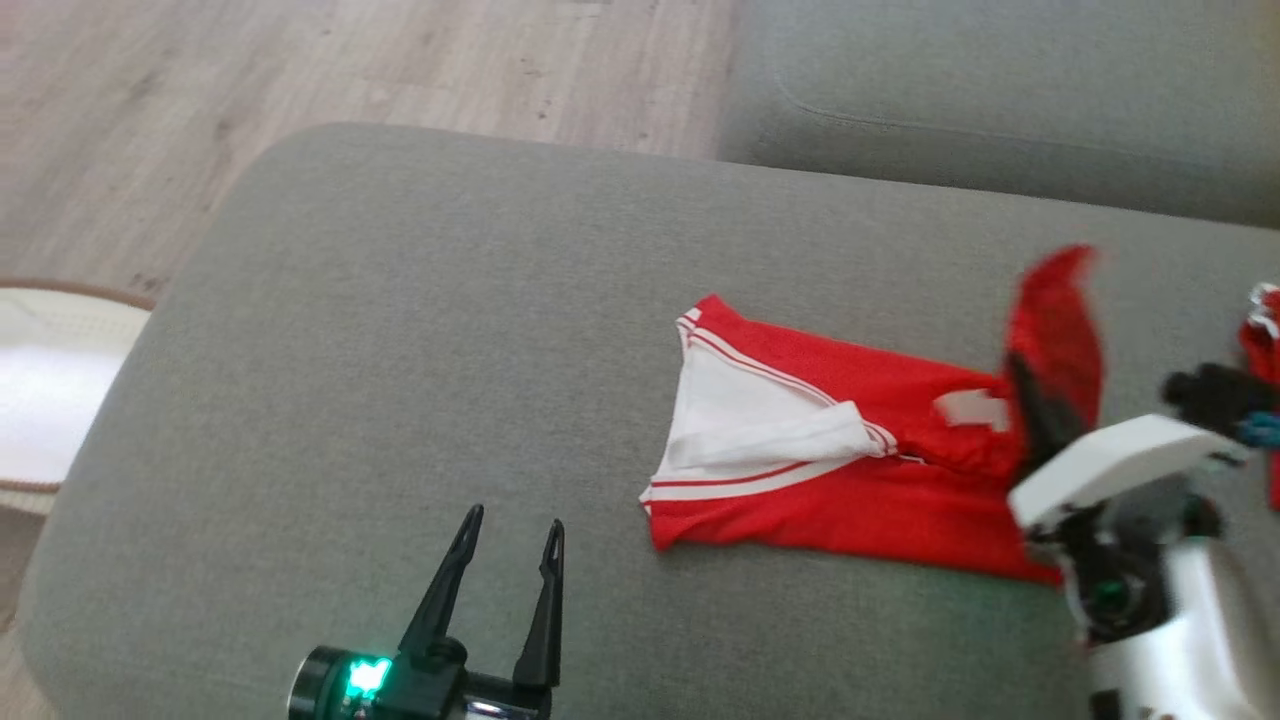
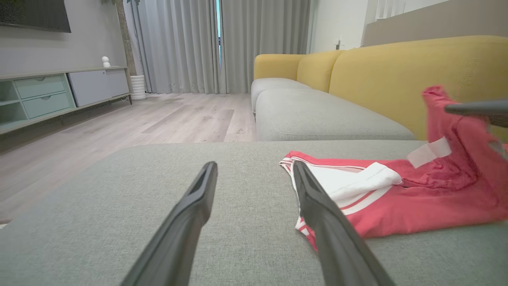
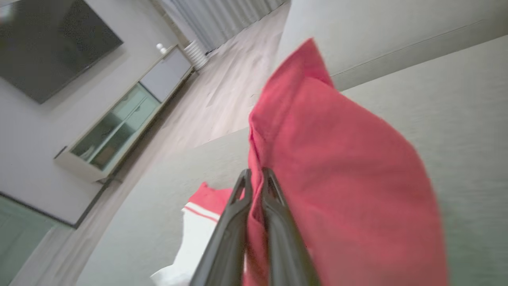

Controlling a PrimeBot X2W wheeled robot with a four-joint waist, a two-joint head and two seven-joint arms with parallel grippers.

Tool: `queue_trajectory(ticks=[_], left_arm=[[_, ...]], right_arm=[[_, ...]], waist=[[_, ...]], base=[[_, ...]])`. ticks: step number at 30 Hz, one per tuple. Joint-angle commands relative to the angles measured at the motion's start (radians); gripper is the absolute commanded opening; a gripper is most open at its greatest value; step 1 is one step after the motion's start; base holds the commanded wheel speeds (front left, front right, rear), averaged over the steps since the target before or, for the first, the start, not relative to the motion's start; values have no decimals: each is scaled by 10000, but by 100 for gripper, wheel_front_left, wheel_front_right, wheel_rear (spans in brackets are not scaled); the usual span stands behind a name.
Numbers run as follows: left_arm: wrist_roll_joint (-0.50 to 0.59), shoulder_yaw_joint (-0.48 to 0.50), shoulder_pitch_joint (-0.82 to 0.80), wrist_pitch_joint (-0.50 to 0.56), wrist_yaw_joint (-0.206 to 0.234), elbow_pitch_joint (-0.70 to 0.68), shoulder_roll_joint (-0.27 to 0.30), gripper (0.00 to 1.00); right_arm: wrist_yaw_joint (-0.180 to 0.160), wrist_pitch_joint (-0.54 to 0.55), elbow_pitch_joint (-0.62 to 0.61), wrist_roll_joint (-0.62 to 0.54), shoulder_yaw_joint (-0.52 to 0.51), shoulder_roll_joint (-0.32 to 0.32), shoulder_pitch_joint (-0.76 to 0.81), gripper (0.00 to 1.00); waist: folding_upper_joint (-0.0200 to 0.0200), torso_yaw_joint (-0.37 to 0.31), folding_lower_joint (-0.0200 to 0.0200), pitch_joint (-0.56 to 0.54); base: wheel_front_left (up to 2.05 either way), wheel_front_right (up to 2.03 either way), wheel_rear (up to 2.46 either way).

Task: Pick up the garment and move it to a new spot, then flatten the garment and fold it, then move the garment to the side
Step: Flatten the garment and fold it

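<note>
The garment (image 1: pixel 830 470) is red with white panels and stripes, lying on the grey sofa seat (image 1: pixel 420 330) right of centre. Its right end is lifted into a red flap (image 1: pixel 1055 330). My right gripper (image 1: pixel 1022 372) is shut on that raised edge; the right wrist view shows the fingers (image 3: pixel 274 198) pinching red cloth (image 3: pixel 337 167). My left gripper (image 1: pixel 512 525) stands open near the seat's front edge, left of the garment, with nothing between its fingers. From the left wrist, the garment (image 2: pixel 397 194) lies just right of the open fingers (image 2: pixel 317 198).
Wooden floor (image 1: pixel 300 70) lies beyond the seat's far left edge. A second grey cushion (image 1: pixel 1000 90) stands at the back right. A pale basket rim (image 1: pixel 40 400) sits at far left. More red cloth (image 1: pixel 1262 340) shows at the right edge. Yellow backrests (image 2: pixel 397 75) rise behind.
</note>
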Motion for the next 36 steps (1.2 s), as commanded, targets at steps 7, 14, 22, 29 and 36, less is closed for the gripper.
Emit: queue_trajectory(ticks=[7, 14, 22, 29, 36], left_arm=[[118, 277, -183, -95, 16, -278, -123, 100], [102, 251, -224, -95, -2, -196, -141, 100], [92, 255, -260, -95, 7, -114, -156, 100], [-38, 413, -166, -95, 82, -184, -168, 100], [-254, 658, -113, -95, 156, -485, -179, 100]], right_arm=[[-7, -995, 627, 1360, 2503, -47, -813, 0], [-7, -1858, 1836, 2421, 4172, -46, -1631, 0], [-7, -2676, 3139, 3451, 5818, -46, -2399, 100], [-7, -4024, 3126, 3197, 6366, -46, -2837, 100], [-7, -5394, 2415, 1522, 5755, -593, -2070, 100]], waist=[[0, 605, 1, 21], [0, 957, 1, 119], [0, 1108, 1, 145], [0, 714, 1, 61], [0, 172, 1, -152]], base=[[0, 0, 0], [0, 0, 0], [0, 0, 0], [0, 0, 0], [0, 0, 0]])
